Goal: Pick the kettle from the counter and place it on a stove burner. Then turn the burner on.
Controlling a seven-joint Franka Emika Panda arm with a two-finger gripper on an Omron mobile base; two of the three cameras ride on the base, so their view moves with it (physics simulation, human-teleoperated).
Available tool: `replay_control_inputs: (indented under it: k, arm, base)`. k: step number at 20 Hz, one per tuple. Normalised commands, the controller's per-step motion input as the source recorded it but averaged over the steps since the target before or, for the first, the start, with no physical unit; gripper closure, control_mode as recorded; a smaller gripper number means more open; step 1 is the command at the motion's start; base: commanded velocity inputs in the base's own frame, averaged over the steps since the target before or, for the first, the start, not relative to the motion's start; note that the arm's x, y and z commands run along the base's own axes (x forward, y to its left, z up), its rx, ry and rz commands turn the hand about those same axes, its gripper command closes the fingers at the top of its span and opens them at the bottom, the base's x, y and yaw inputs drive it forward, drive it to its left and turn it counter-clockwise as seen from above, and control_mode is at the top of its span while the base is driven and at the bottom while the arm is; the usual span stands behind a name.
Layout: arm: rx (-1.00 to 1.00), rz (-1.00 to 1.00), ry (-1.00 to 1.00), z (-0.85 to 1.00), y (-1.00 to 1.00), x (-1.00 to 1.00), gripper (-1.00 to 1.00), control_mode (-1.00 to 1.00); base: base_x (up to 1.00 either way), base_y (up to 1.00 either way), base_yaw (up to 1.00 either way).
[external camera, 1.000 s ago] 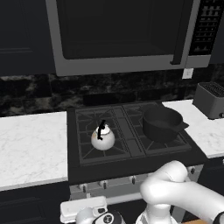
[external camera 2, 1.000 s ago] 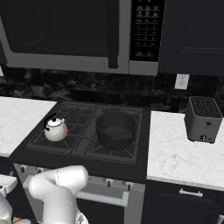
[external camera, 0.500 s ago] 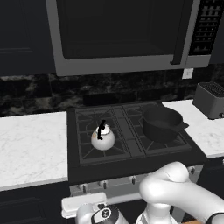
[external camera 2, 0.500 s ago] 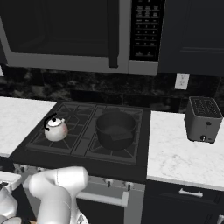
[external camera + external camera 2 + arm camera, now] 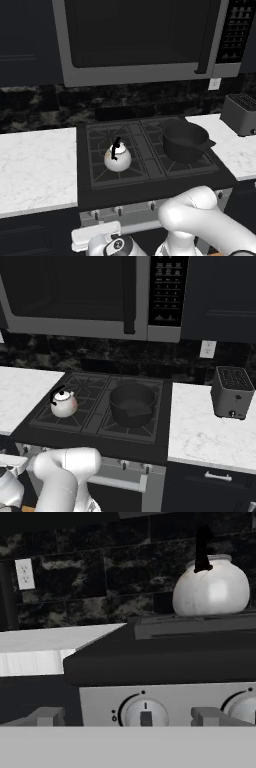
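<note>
- Kettle stands up on the stove, higher than my end effector and past it.
- My end effector is low, in front of the stove's grey front panel. Its two fingertips are spread wide. They hold nothing.
- A round knob is on the panel, between my fingertips as I look along them. The line on it points straight up. I cannot tell if I am touching it.
- A second knob is just to the right of it.
- Next comes the stove burner, the front-left part of the black cooktop. The kettle sits upright on its grate, with its black handle on top.
- A white worktop lies to the left of the cooktop, touching its edge.
- A big black pot sits on the right side of the cooktop, well apart from the kettle.
- A toaster stands on the white worktop at the far right.
- Behind it all is a dark stone wall with a white outlet.
- A microwave hangs above the stove.
</note>
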Motion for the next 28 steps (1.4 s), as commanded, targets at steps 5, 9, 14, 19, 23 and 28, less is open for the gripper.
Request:
replay_control_inputs:
  k: [5, 9, 14, 19, 23, 28]
  arm:
    - [0.00, 0.00, 0.00, -0.12, 0.00, 0.11, -1.00, -1.00]
    - [0.00, 0.00, 0.00, -0.14, 0.00, 0.20, -1.00, -1.00]
    - [0.00, 0.00, 0.00, -0.21, 0.00, 0.22, -1.00, -1.00]
    - [0.00, 0.00, 0.00, -0.26, 0.00, 0.22, -1.00, -1.00]
    - [0.00, 0.00, 0.00, -0.26, 0.00, 0.21, -1.00, -1.00]
    - [0.00, 0.00, 0.00, -0.23, 0.05, 0.12, -1.00, -1.00]
  base:
    - [0.00, 0.00, 0.00]
    - [0.00, 0.00, 0.00]
    - [0.00, 0.00, 0.00]
    - [0.00, 0.00, 0.00]
    - [0.00, 0.00, 0.00]
    - [0.00, 0.00, 0.00]
